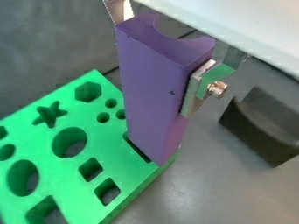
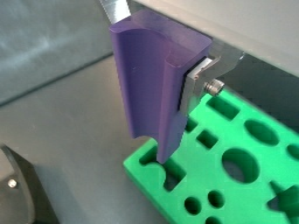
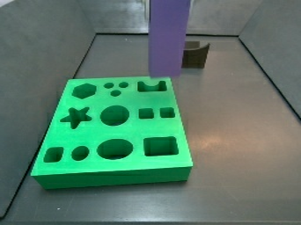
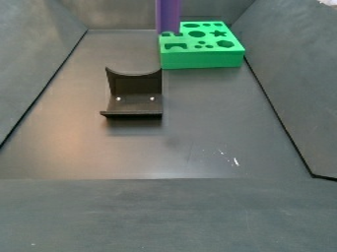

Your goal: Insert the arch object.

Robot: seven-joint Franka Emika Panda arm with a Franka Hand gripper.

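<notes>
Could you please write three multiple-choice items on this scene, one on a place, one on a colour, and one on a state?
1. Where is the arch object?
A. lying on the floor
B. held upright in the gripper, over an edge of the green board
C. on the fixture

2. What colour is the arch object?
A. purple
B. red
C. yellow

3. What state is the star-shaped hole in?
A. filled by a block
B. covered by the gripper
C. empty

Answers:
1. B: both wrist views show a silver finger pressed to its side, with its lower end at the board's edge.
2. A: both side views show a purple block.
3. C: a side view shows the hole open, with nothing in it.
</notes>
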